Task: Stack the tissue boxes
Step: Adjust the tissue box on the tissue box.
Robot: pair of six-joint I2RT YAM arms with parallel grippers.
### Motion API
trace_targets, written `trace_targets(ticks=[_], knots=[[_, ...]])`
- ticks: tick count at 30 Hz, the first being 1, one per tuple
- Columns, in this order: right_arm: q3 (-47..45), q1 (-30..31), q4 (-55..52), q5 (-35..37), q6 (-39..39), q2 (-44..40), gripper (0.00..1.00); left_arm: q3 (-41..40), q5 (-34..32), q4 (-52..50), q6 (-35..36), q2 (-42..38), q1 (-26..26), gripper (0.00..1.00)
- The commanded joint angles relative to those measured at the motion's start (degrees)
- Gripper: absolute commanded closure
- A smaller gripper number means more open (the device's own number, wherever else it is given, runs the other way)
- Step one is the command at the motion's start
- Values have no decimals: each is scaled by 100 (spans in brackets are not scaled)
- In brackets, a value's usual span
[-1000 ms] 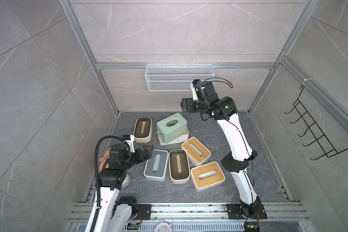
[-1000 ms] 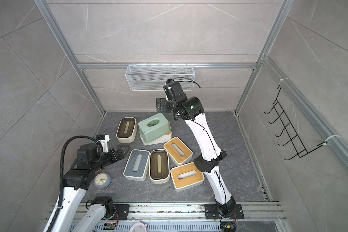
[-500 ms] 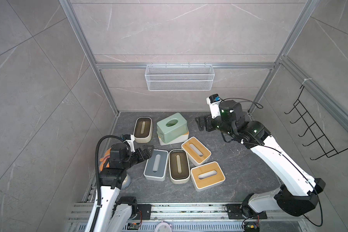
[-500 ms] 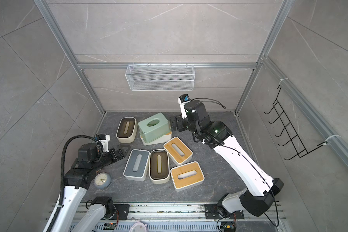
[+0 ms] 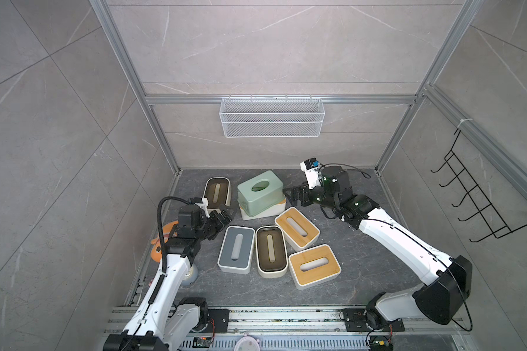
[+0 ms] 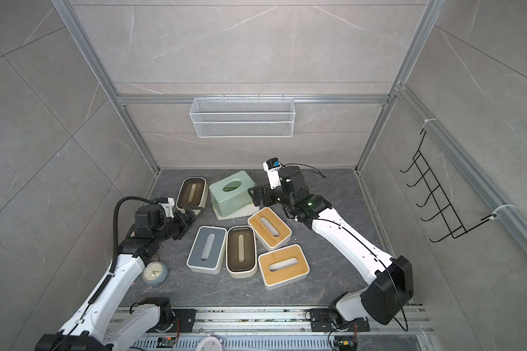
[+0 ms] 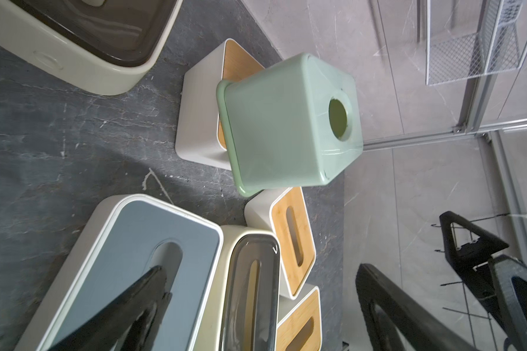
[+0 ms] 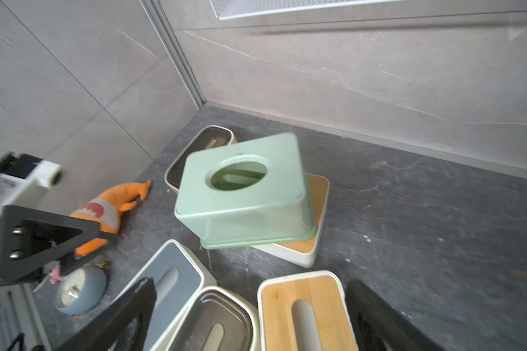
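Bright, even light all round, only soft shadows on the dark floor (image 5: pixel 356 282). Top views crisp, walls bowing at the edges; wrist views blur the near black fingers (image 8: pixel 140 294).

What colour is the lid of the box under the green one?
Bamboo tan lid on a white box, clearest in the right wrist view.
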Motion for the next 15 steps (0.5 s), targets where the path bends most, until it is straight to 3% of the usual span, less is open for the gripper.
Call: trace_targets(ticks=[1,6,15], knots=[[-2,-230,1119,-869,340,405,0,419,255,926,-597,425,28,1],[547,-355,1035,-688,273,1095,0,959,234,999,-570,1114,19,0],[1713,-585,589,-1224,255,2238,0,1807,320,1127,-687,2266,-208,0]])
